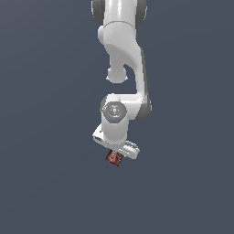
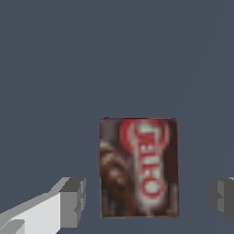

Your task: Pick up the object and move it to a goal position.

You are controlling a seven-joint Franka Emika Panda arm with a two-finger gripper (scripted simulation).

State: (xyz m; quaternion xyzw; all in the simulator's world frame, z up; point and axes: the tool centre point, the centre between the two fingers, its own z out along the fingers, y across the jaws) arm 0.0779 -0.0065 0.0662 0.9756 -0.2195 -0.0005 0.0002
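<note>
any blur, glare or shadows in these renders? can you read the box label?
Exterior view: flat, even light, no cast shadows or glare; the box is too small to read. Wrist view: box is soft and pixelated, whitish lettering on red blurred; fingers look sharper, jaws open.

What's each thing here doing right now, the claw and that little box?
Gripper: open, a finger on either side of the box, gaps showing on both sides.
Small brown box with red label: not gripped, label facing the wrist camera, sitting between the fingers.
</note>
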